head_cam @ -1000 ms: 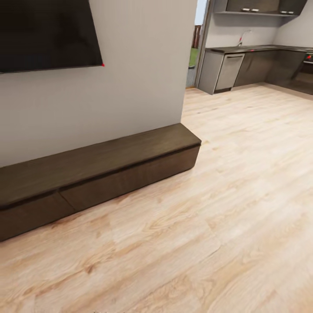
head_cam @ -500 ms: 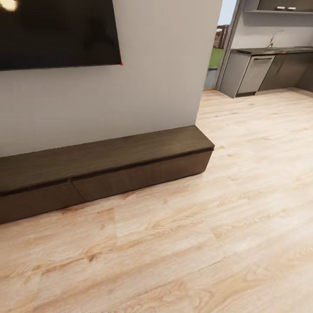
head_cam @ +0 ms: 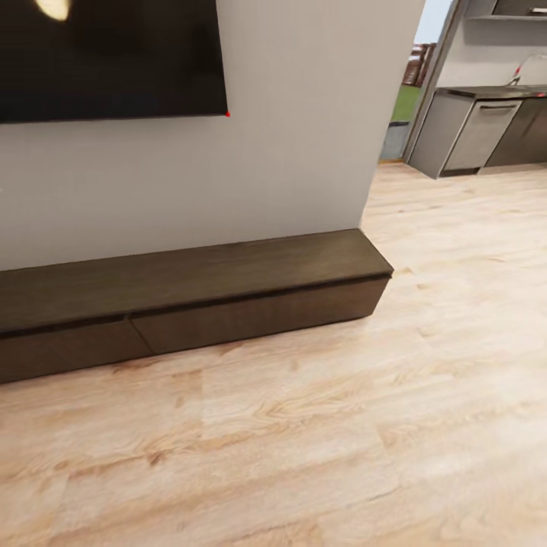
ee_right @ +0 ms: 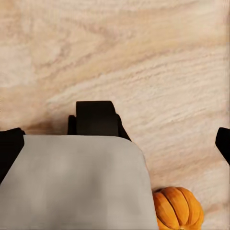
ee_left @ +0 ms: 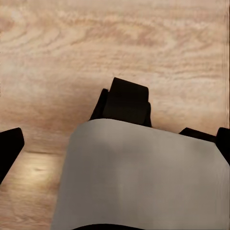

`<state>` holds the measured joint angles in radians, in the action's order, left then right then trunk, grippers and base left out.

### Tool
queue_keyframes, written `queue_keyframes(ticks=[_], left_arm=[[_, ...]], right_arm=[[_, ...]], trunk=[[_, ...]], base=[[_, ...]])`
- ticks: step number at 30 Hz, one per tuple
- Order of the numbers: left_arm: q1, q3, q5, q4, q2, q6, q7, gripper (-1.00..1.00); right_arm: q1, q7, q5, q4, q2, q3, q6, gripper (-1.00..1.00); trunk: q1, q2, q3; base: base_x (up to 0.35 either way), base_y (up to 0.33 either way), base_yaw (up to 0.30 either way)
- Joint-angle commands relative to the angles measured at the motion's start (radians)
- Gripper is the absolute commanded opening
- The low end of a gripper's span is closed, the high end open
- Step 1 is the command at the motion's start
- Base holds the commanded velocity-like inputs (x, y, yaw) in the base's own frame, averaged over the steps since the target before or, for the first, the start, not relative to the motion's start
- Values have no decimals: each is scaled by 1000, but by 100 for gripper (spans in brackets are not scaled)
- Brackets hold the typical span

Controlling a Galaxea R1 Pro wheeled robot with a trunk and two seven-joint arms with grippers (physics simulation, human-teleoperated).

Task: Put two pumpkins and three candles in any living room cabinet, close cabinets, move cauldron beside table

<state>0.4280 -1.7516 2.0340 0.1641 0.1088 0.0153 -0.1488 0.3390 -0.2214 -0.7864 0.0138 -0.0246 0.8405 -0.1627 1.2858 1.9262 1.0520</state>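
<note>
cabinet: panels shut, against wall under TV
pumpkin: on floor
claws: open, empty

Low dark-brown cabinet along grey wall, front panels flush shut. Black TV mounted above, far left. Light wood floor in front. Grey kitchen units far right.

Even bright light, perhaps slightly soft
</note>
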Motion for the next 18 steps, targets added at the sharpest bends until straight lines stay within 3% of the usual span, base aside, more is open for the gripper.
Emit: queue_keyframes(ticks=[1, 10, 18], left_arm=[[0, 0, 0, 0, 0, 0, 0, 100], [0, 0, 0, -1, 0, 0, 0, 100], [0, 0, 0, -2, 0, 0, 0, 100]], right_arm=[[0, 0, 0, 0, -1, 0, 0, 100], [0, -1, -1, 0, -3, 0, 0, 100], [0, -1, -2, 0, -2, 0, 0, 100]], trunk=[[0, 0, 0], [0, 0, 0], [0, 0, 0]], base=[[328, -3, 128], [329, -5, 241], [329, -29, 51]])
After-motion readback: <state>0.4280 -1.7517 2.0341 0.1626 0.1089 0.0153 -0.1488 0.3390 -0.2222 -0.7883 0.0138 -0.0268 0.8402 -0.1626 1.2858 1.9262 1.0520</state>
